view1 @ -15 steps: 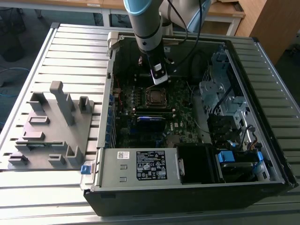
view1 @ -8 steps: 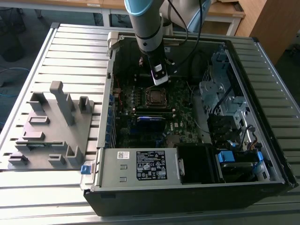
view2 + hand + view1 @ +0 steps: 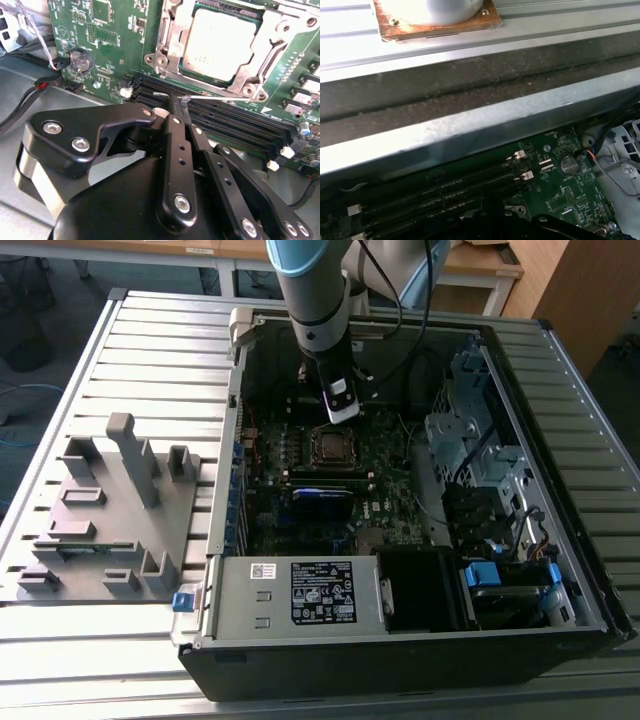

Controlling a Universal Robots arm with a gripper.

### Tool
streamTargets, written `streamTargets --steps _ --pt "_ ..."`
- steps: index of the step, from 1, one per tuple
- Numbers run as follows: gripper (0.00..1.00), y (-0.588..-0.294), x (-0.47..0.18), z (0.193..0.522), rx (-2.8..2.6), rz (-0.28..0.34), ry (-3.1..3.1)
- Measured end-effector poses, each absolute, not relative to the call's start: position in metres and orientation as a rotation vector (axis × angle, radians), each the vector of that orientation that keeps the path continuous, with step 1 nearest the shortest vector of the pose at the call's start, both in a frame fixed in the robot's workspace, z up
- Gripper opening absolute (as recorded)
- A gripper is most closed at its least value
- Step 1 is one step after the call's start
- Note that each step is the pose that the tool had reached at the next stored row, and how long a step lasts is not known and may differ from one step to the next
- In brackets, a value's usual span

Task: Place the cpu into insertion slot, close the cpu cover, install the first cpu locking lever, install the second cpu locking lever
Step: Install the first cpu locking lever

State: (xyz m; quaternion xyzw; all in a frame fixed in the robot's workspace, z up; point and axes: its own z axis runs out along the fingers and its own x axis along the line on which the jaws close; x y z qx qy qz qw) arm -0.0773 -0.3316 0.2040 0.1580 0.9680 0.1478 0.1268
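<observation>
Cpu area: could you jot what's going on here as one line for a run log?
cpu: seated | cpu cover: closed over it | claw: shut, tip beside the end of a thin locking lever

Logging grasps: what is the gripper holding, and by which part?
Cannot tell: the gripper meets the thin lever at its end, but a grip is not clear.

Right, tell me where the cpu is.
In the second wrist view the cpu sits in the insertion slot on the green board, beside the long black memory slots.
</observation>
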Motion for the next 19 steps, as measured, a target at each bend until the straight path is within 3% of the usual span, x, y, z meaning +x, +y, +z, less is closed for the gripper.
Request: streamTargets --steps 19 --pt "0.1 -0.325 -0.0766 0.1945 0.491 0.381 2.81"
